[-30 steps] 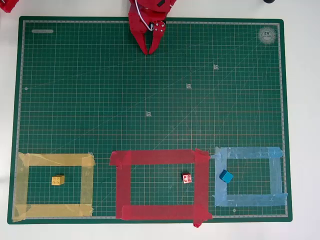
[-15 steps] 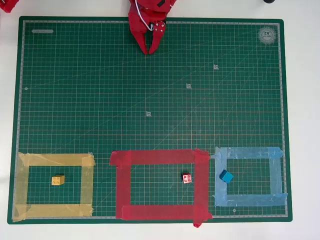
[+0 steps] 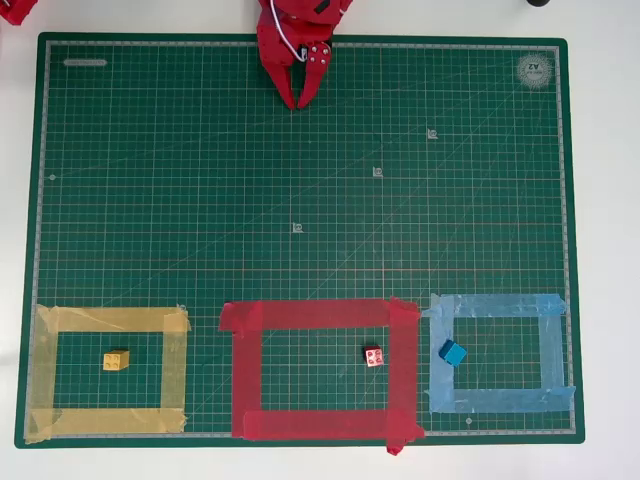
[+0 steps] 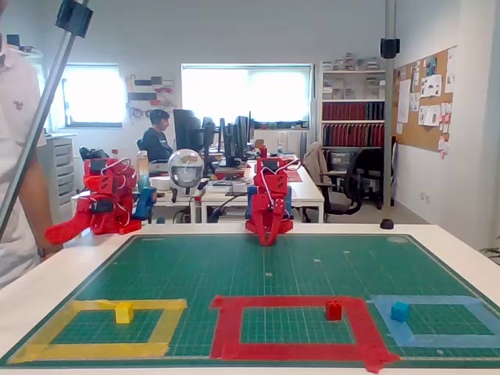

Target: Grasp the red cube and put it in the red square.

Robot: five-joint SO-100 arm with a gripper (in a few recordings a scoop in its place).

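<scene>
The red square (image 3: 320, 369) is lying at 6 o'clock on the green mat (image 3: 200, 200). The gripper (image 3: 298, 101) is sitting at 12 o'clock, tips together, holding nothing. The red cube (image 3: 373, 356) is resting inside the square, near its 3 o'clock strip. It is looking light, rigid and smooth-sided: pinching two opposite flat faces seems best. Nothing is differing from the earlier frames.

The red cube (image 4: 333, 310) sits inside the red square (image 4: 293, 324) — near its right strip — while the gripper (image 4: 268, 238) hangs at the mat's (image 4: 266, 273) far edge.
</scene>
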